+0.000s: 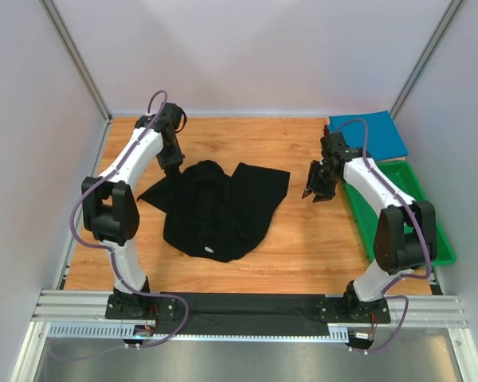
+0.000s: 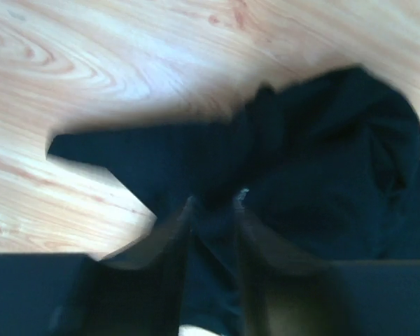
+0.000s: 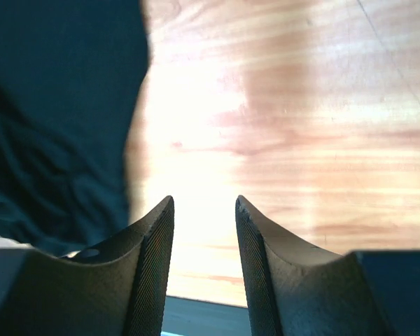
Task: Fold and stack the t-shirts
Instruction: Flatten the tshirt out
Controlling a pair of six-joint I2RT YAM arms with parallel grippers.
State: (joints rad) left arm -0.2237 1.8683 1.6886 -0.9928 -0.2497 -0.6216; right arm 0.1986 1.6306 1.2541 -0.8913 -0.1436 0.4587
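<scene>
Two t-shirts in view, one loose and one folded.

Item 1: black t-shirt [image 1: 223, 211]. It lies crumpled in a loose heap left of centre on the wooden table [image 1: 303, 247]. A small pale mark [image 1: 209, 249] shows near its near edge.

Item 2: teal-blue t-shirt [image 1: 370, 134]. It is folded flat in the far right corner, just beyond the far end of the green tray [image 1: 411, 180], which lies along the right edge.

Left gripper [image 2: 213, 210]: raised over the heap's far left side. Black cloth lies between its fingers [image 2: 169, 241], but the wrist view is blurred, so I cannot tell whether the jaws pinch the cloth or stand slightly apart.

Right gripper [image 3: 204, 204]: over bare wood between the black t-shirt and the tray, touching neither. Its jaws stand apart with nothing between them.
</scene>
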